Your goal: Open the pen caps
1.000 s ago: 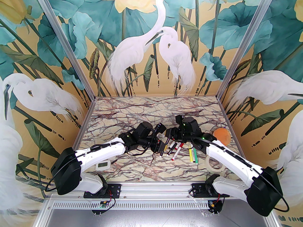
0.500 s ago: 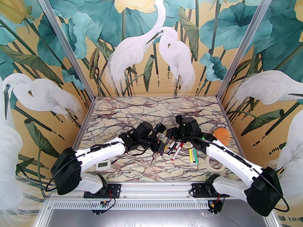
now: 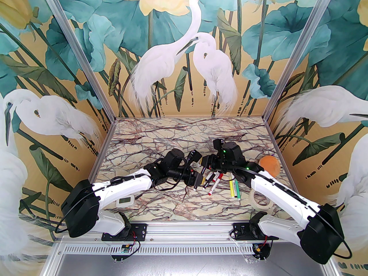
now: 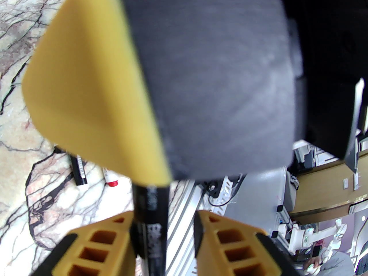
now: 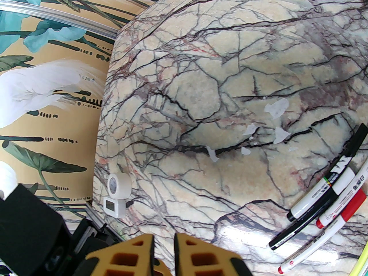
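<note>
Where bare, table (image 3: 172, 134) beyond pen caps (image 5: 355, 204).

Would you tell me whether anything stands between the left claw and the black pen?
Nothing visible does. The black pen sits between the left claw's fingers, against one with a gap to the other. Its far end runs up behind the blurred finger of the right claw, which hides that end.
</note>
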Available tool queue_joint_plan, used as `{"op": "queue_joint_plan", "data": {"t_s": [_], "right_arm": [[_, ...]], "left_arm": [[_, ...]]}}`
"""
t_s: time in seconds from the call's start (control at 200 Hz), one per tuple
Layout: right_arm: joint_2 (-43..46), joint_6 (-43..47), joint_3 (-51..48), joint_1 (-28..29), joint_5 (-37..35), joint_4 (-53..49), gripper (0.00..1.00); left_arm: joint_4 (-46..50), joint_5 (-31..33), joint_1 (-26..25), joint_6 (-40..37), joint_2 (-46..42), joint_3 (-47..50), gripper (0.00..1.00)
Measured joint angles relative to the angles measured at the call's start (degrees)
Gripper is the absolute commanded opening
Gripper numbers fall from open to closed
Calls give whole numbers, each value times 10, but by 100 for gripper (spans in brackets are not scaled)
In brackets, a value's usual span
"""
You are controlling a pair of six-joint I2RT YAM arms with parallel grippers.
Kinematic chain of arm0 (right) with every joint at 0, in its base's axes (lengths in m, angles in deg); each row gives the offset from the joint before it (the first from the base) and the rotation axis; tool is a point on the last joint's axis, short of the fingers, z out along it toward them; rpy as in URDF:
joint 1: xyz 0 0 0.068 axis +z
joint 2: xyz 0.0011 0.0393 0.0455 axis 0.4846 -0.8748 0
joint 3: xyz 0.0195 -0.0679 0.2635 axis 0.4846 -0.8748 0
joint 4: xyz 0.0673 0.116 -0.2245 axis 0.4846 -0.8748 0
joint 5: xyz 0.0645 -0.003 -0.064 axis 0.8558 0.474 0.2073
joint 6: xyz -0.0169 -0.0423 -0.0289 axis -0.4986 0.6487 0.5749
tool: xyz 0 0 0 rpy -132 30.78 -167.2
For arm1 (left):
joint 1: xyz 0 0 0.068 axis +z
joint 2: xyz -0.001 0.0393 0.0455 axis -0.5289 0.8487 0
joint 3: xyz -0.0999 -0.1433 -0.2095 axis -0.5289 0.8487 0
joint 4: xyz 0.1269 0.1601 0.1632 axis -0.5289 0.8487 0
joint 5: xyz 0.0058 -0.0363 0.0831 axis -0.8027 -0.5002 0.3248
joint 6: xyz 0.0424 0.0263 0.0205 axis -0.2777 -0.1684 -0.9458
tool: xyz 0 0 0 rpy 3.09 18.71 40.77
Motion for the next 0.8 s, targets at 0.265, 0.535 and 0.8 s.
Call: {"op": "queue_joint_plan", "data": {"t_s": [0.265, 0.535, 0.8], "right_arm": [[0, -24, -1, 0, 19, 38, 14], [2, -36, -4, 0, 23, 58, 14], [10, -36, -4, 2, 19, 58, 14]], "left_arm": [[-38, 7, 0, 15, -18, 28, 31], [-55, 11, 0, 27, -21, 36, 22], [-59, 17, 0, 27, -30, 39, 8]]}}
